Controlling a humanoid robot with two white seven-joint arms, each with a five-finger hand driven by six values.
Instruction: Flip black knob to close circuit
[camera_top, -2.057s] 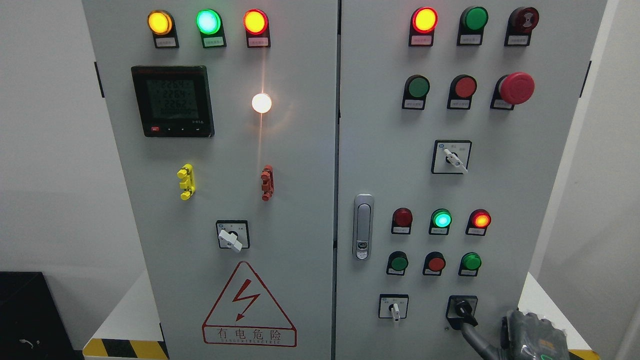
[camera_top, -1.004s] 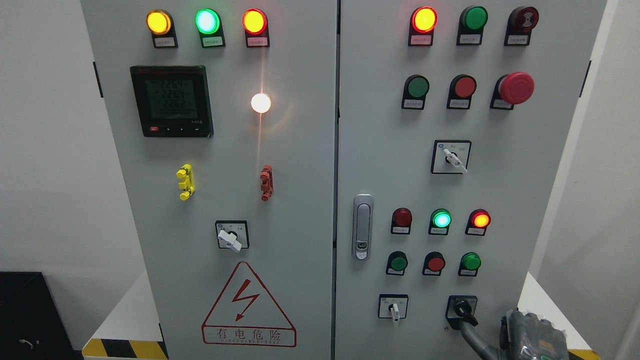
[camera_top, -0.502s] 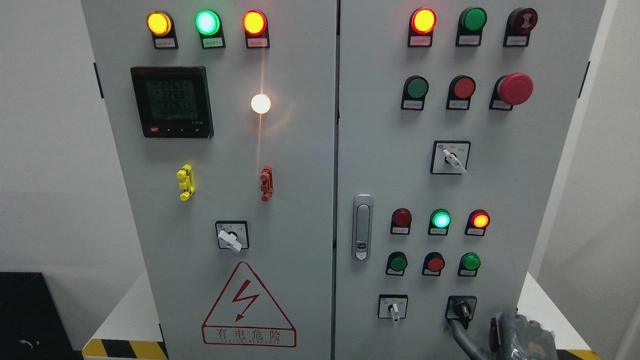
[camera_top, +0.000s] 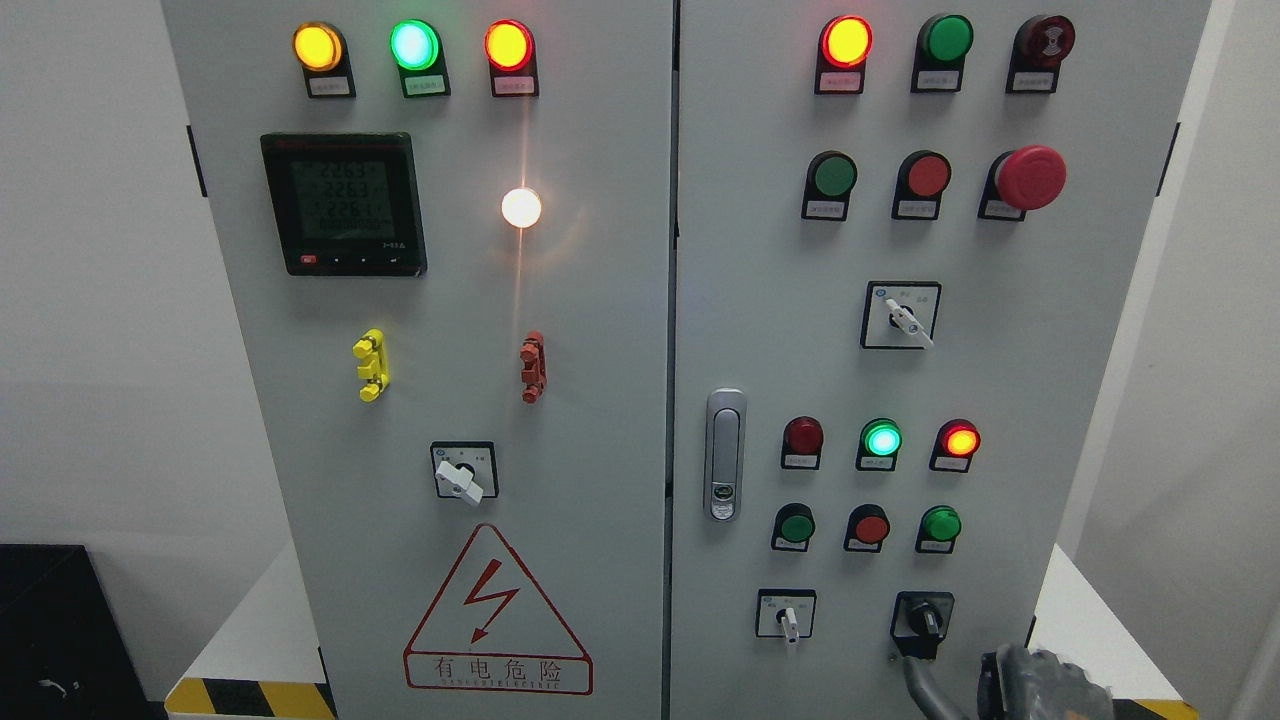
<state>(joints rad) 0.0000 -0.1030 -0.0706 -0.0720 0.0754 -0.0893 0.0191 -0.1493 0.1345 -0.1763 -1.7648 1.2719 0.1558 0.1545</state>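
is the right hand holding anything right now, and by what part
Nothing. The right hand sits low at the bottom edge, below and to the right of the black knob, apart from it, with nothing in its grasp.

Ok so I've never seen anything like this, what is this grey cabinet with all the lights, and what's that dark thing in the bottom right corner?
The single view comes from a camera on a humanoid robot's head, facing an electrical control cabinet. Its doors carry indicator lamps, push buttons, a digital meter, a red emergency stop and rotary switches. The dark thing is the robot's right hand, low at the picture's edge, holding nothing. One finger reaches up just below the black knob, which it is meant to turn. The left hand is out of view.
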